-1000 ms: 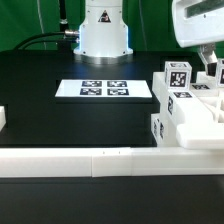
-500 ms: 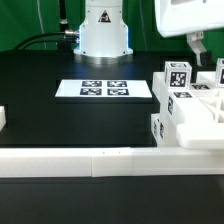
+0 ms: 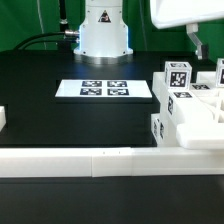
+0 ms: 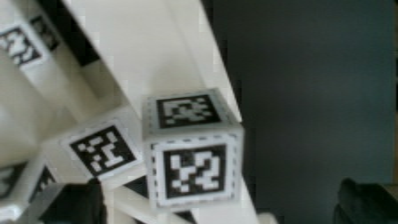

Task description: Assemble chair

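At two o'clock above the bench [image 3: 60, 120], my end effector [image 3: 201, 42] open, empty, over chair parts [image 3: 190, 105].

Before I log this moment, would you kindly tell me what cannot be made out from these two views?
- Gripper, exterior view: only one finger shows; the picture's edges cut off the rest, so the jaws' stance is unseen.
- Chair parts, exterior view: the cluster runs off the exterior view's right edge, so its full extent is hidden.
- Wrist view: blurred; the tagged post is clear enough, but only the tips of the gripper's fingers show.
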`<state>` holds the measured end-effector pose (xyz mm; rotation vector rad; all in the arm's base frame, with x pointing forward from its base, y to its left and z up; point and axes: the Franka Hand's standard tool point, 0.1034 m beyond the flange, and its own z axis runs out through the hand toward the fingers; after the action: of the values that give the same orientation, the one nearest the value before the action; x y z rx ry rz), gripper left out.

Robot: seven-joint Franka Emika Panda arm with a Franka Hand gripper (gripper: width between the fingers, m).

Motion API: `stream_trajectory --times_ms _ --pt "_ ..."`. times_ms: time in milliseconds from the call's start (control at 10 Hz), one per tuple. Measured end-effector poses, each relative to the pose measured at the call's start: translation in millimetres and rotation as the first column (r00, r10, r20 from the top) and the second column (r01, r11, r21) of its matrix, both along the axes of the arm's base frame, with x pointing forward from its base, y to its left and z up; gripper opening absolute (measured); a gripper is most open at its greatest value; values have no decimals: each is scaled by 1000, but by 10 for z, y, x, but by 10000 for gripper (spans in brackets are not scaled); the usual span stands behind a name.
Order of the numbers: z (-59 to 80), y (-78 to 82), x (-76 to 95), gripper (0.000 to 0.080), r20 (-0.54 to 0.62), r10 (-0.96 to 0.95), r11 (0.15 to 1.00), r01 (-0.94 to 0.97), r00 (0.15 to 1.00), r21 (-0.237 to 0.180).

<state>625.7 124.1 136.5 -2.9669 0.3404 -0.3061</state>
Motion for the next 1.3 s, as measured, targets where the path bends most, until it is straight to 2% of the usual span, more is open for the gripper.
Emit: stream_trajectory --times_ms 200,700,800,1100,1300 --pt "33 24 53 649 -5 257 963 -257 966 -79" --pt "27 -5 65 649 -8 506 852 -502 862 -148" --pt "20 -4 54 649 -26 634 757 -627 773 -184" --pt "26 -24 55 649 -38 650 743 -645 759 -179" --pt "-4 17 -73 649 -181 641 741 -663 746 -110"
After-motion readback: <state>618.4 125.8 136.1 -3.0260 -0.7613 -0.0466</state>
